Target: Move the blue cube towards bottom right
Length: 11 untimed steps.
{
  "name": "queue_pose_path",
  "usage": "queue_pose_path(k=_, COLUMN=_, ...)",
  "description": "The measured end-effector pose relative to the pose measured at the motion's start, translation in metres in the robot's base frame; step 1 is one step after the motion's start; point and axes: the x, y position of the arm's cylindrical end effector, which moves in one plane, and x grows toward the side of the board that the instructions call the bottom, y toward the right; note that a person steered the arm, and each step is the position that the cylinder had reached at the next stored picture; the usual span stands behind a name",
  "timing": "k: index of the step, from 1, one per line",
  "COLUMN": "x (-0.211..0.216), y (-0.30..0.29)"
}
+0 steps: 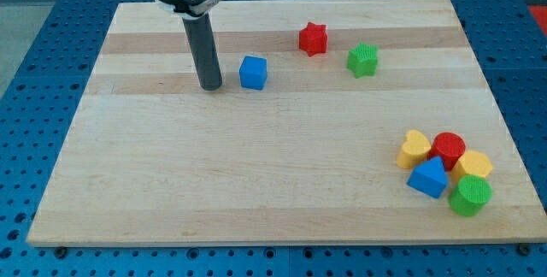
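Note:
The blue cube (253, 72) sits on the wooden board (256, 166) in the upper middle of the view. My tip (210, 86) rests on the board just to the cube's left, a small gap apart from it. The dark rod rises from the tip to the arm's head at the view's top.
A red star block (313, 38) and a green star block (362, 60) lie to the cube's upper right. At the bottom right is a cluster: a yellow heart (414, 149), a red cylinder (449, 149), a yellow block (473, 165), a blue block (428, 177), a green cylinder (470, 196).

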Motion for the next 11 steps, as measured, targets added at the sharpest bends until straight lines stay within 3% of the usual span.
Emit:
queue_pose_path(k=1, x=-0.015, y=0.004)
queue_pose_path(k=7, x=-0.010, y=0.125)
queue_pose_path(k=11, x=0.024, y=0.221)
